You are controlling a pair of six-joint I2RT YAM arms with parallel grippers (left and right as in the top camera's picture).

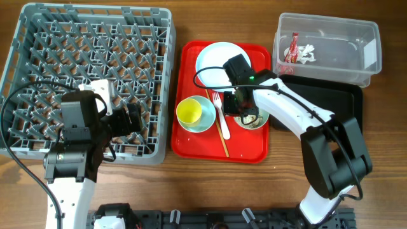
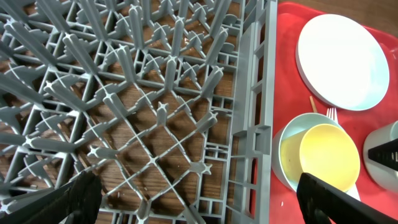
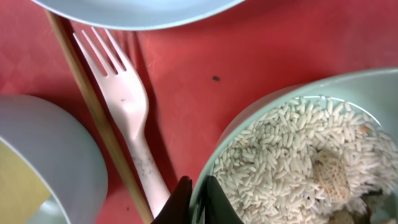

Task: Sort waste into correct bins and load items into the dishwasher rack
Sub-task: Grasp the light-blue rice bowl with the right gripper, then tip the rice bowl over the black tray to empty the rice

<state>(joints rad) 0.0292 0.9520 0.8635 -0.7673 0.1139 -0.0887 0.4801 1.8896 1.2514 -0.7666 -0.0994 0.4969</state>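
overhead: the red serving tray [image 1: 245, 149] lies mid-table. the dishwasher rack [image 1: 95, 38] stands just beside the tray's left edge as pictured. the clear tub [image 1: 356, 38] sits beyond the tray's far right corner and holds the red wrapper [image 1: 293, 48] and the white napkin [image 1: 309, 52]. the black tray [image 1: 337, 98] lies just beside the red tray's right edge. on the red tray are the plate [image 1: 216, 57] at the far end, the yellow cup [image 1: 189, 112] standing in a second bowl on the rack side, the fork [image 1: 217, 102] and chopstick [image 1: 224, 130] down the middle, and the green bowl [image 1: 254, 121] on the black-tray side. the right gripper [image 1: 245, 111] is down at the bowl. the left gripper [image 1: 137, 117] hangs over the rack, near the red tray.

left wrist: the left gripper [image 2: 198, 186] is spread wide, holding nothing, its fingers [image 2: 78, 199] above the rack [image 2: 155, 112] pegs. beside the rack, the red tray [image 2: 286, 37] carries the plate [image 2: 341, 62], cup [image 2: 329, 155] and bowls [image 2: 289, 143].

right wrist: the right gripper [image 3: 199, 202] is pinched on the bowl [image 3: 261, 102] rim, one finger inside, one outside. the bowl holds rice-like food scraps [image 3: 292, 162]. the fork [image 3: 127, 102] and chopstick [image 3: 87, 99] lie side by side on the red tray between the two bowls [image 3: 62, 155].
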